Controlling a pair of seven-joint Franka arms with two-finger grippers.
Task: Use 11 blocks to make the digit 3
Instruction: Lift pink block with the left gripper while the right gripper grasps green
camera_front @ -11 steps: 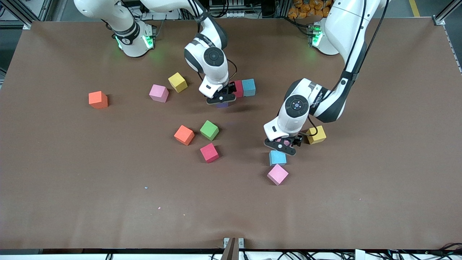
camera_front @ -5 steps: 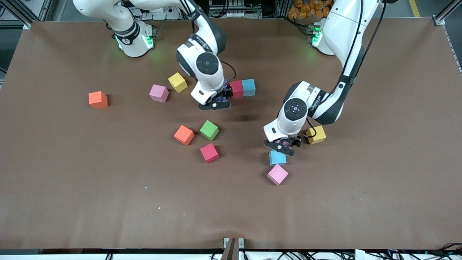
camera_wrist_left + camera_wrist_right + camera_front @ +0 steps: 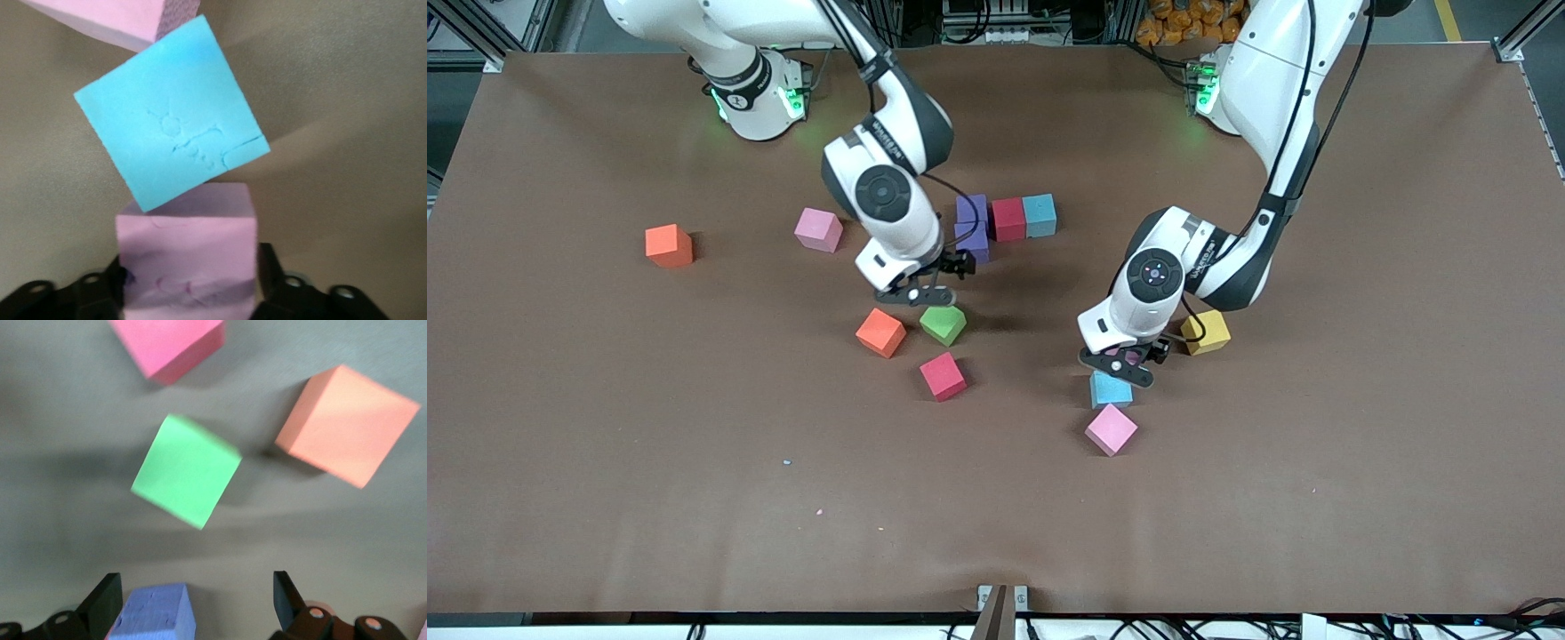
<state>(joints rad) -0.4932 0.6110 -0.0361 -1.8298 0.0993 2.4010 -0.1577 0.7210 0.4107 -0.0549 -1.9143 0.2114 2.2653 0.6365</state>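
Currently we see the left end effector (image 3: 1126, 364) low on the desk (image 3: 1316, 444), fingers (image 3: 270, 267) starting to close on a pink block (image 3: 190, 260) that sits between them. That pink block touches a light blue block (image 3: 1110, 389) just nearer the front camera, with another pink block (image 3: 1111, 429) nearer again. A yellow block (image 3: 1207, 332) sits beside the left wrist.

The right end effector (image 3: 925, 292) hangs wide open and empty over the green block (image 3: 943, 324), its fingers (image 3: 107, 600) clear of everything. An orange block (image 3: 880, 332) and a crimson block (image 3: 943, 375) lie near the green one.

Two purple blocks (image 3: 972, 227), a crimson block (image 3: 1009, 219) and a light blue block (image 3: 1040, 214) sit together in a touching group nearer the bases.
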